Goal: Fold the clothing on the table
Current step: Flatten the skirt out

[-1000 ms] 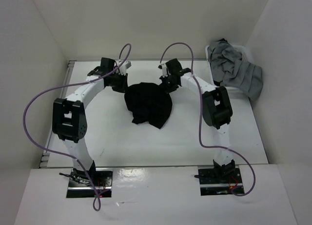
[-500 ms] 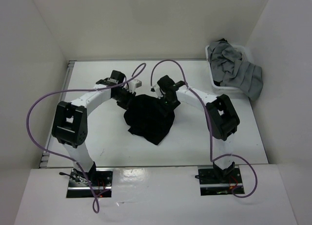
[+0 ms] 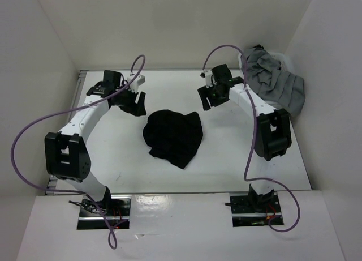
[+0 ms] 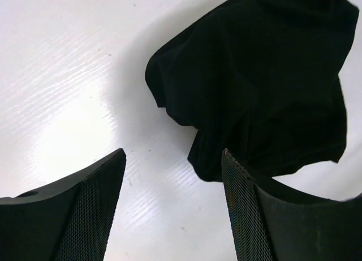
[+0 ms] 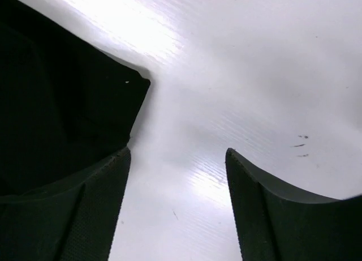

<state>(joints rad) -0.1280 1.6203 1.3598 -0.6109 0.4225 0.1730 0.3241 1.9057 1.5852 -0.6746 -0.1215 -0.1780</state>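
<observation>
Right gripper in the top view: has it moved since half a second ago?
Yes. The right gripper has come away from the black clothing and moved up and rightward in the picture, nearer the grey garments.

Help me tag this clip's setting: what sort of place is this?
Probably a robot lab test cell, not a home: white walls box in a white table, a left arm and right arm stand at its near edge, and grey garments are heaped far right.
</observation>
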